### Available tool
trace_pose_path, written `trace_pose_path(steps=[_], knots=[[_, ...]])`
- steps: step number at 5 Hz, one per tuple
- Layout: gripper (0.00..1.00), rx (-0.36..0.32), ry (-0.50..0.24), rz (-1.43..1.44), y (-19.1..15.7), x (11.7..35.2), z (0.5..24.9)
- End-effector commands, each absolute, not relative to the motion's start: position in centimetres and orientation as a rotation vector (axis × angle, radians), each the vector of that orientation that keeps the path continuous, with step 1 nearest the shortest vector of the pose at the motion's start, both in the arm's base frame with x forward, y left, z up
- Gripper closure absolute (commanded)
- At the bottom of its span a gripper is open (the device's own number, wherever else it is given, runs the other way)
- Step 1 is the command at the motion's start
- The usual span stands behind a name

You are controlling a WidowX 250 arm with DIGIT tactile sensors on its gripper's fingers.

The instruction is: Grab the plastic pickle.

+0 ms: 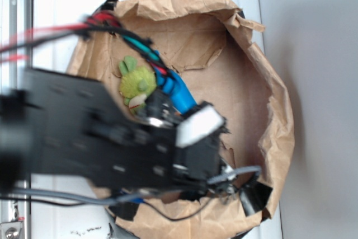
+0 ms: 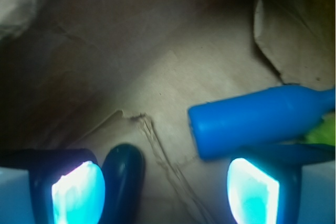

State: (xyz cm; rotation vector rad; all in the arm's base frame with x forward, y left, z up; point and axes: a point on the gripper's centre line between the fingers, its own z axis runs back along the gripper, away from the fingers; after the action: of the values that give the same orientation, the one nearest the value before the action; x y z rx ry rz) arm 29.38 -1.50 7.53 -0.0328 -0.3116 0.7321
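Note:
In the wrist view the plastic pickle point(image 2: 123, 179) shows as a glossy, very dark green oval lying on the brown paper point(image 2: 157, 77). It rests between the fingers, close against the left pad point(image 2: 79, 195). My gripper point(image 2: 165, 195) is open, with a wide gap from the pickle to the right pad point(image 2: 252, 192). In the exterior view the black arm hides the pickle, and the gripper point(image 1: 184, 124) hangs low inside the paper-lined bin.
A blue plastic bottle point(image 2: 262, 119) lies just ahead of the right finger; it also peeks out in the exterior view as the blue bottle point(image 1: 179, 90). A fuzzy green plush toy point(image 1: 136, 82) sits at the right edge of the wrist view. Crumpled paper walls point(image 1: 274, 99) ring the bin.

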Motion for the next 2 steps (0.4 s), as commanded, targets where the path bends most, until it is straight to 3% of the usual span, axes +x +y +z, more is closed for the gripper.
trace_pose_path(steps=[1,2], knots=[[0.00,-0.105,-0.250,0.772,-3.5,31.3,7.7],[0.00,-0.088,-0.180,0.763,-3.6,31.4,4.9]])
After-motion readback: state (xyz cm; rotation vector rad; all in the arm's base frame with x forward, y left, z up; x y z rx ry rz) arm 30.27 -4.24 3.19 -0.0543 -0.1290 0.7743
